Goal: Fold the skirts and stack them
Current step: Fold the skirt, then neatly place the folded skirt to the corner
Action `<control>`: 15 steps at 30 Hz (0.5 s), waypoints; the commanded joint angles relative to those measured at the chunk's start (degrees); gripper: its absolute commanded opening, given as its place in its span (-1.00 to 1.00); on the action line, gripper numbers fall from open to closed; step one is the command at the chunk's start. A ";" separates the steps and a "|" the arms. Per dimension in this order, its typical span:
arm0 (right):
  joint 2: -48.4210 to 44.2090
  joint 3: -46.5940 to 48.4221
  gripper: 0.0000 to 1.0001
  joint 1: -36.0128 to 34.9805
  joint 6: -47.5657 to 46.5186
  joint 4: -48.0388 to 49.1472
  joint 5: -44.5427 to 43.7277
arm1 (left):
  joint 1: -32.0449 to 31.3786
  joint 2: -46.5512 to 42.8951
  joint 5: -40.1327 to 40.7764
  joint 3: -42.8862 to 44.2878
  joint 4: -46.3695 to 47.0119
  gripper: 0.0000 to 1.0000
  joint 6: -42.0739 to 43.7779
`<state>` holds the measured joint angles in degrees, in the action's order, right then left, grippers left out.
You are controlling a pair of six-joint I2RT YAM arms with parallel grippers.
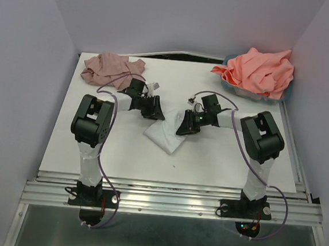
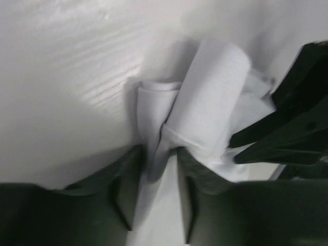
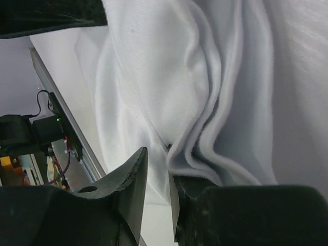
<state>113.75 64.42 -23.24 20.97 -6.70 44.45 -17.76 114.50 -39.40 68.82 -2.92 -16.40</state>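
The left gripper (image 2: 156, 177) is partly open around the white skirt (image 2: 210, 97), with a raised ridge of the cloth running down between its two dark fingers (image 2: 128, 192) (the narrow gap between them is filled with fabric). At the right edge of that wrist view, the other arm's black fingers lie against the same bunched cloth. The right gripper (image 3: 158, 177) is closed on this skirt, a soft rolled edge caught between its tips, and the rest of the fabric spreads upward in long folds. From above, both grippers meet low at the table's middle, at the far edge of the white skirt. The skirt lies as a small crumpled bundle on the white table (image 1: 236, 158), between the two arms and nearer to their bases than the other cloth. Well apart from it, the mauve-pink skirt (image 1: 109, 67) lies crumpled at the far left corner of the table. At the far right corner, the coral cloth (image 1: 261, 71) is heaped in the teal basket (image 1: 287, 94), spilling over its rim.
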 commanded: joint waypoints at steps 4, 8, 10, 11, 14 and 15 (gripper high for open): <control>-0.72 2.72 -0.42 -0.31 0.82 -2.71 -6.04 | 2.20 -5.50 9.77 1.60 -5.16 0.43 5.68; -2.48 3.78 -0.36 -0.31 -0.39 -2.79 -5.42 | 2.73 -13.41 11.80 -4.82 -6.57 0.46 7.26; -3.71 5.79 -0.26 -0.31 -2.67 -2.97 -6.03 | 3.16 -16.67 11.36 -7.19 -7.10 0.45 7.70; -3.80 7.11 -0.26 -0.31 -3.91 -3.58 -6.73 | 3.52 -17.46 10.84 -7.64 -7.36 0.45 7.88; -3.01 15.27 -0.17 -0.31 -6.46 -10.51 -11.89 | 5.10 -20.80 11.27 -8.96 -6.67 0.44 6.13; -3.01 16.86 -0.17 -1.01 -6.99 -11.83 -14.01 | 6.76 -22.89 11.36 -9.40 -5.97 0.45 5.16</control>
<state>112.92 72.69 -23.49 18.74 -13.80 38.57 -13.61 97.32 -28.95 60.73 -9.56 -10.57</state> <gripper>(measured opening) 0.409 0.723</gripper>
